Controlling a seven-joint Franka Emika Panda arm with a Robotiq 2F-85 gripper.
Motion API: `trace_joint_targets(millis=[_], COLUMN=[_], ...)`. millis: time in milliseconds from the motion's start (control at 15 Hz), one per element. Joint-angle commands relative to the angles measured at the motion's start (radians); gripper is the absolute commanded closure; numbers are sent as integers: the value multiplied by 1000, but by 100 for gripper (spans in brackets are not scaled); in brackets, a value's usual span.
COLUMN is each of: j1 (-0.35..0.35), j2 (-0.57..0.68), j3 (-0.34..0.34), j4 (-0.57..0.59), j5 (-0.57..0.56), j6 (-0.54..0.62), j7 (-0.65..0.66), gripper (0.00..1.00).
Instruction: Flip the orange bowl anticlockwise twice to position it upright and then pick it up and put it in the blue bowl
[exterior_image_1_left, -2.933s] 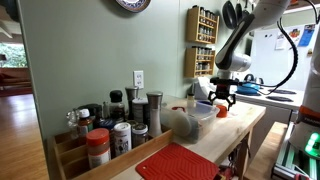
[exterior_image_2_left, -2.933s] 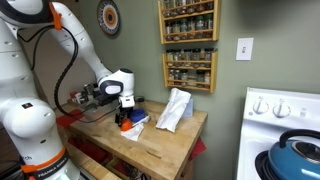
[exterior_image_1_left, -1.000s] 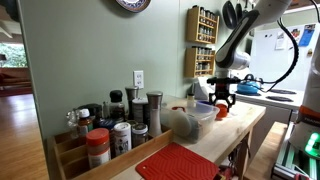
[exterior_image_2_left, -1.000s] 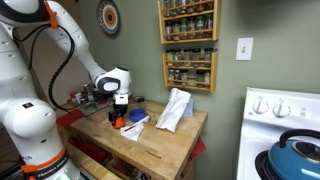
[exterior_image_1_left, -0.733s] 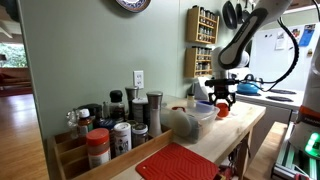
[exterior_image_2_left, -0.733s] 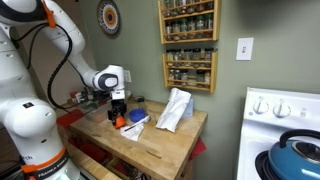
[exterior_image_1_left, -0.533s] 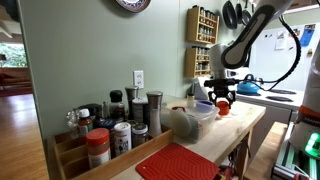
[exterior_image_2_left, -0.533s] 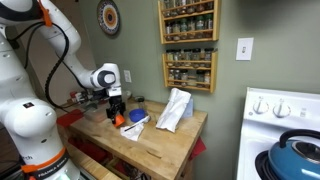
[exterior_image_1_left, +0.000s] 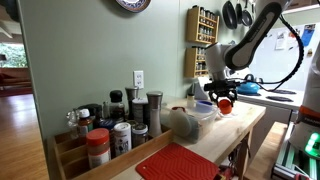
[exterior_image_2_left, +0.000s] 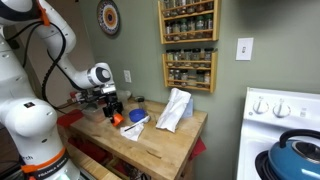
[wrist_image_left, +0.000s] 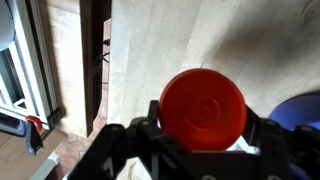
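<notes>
The orange bowl (wrist_image_left: 203, 108) fills the middle of the wrist view with its round base towards the camera, sitting between the two dark fingers of my gripper (wrist_image_left: 204, 125). The gripper is shut on it, over the wooden counter. In both exterior views the gripper (exterior_image_1_left: 222, 99) (exterior_image_2_left: 110, 108) hangs low over the counter, with the orange bowl (exterior_image_1_left: 225, 104) (exterior_image_2_left: 117, 120) at its tips. The blue bowl (wrist_image_left: 303, 114) shows at the right edge of the wrist view, and beside the gripper in an exterior view (exterior_image_1_left: 203, 106).
A crumpled white bag (exterior_image_2_left: 174, 109) lies mid-counter. A clear container (exterior_image_1_left: 187, 122), spice jars (exterior_image_1_left: 112, 128) and a red ribbed mat (exterior_image_1_left: 178, 163) sit at the near end. The counter's edge (wrist_image_left: 95, 70) runs down the left of the wrist view. A stove with a blue kettle (exterior_image_2_left: 292, 156) stands beside the counter.
The arm has risen a little and shifted slightly over the counter, carrying the orange bowl with it.
</notes>
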Motion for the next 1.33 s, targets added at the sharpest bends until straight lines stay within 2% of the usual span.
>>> trace_joint_targets(millis=[0, 267, 600, 933, 1000, 1067, 1200, 1267], j1=[24, 53, 91, 118, 118, 119, 122, 125], j2=[57, 120, 183, 243, 249, 255, 266, 271], j3=[15, 8, -9, -27, -32, -35, -42, -45], j4=[34, 59, 99, 133, 137, 141, 148, 150], j5=[-109, -182, -319, -384, -383, -384, -382, -380], j6=[-42, -40, -90, -110, -109, -108, -108, -107], j7=[116, 189, 308, 365, 362, 361, 358, 357], gripper=[51, 51, 51, 51, 27, 17, 10, 10])
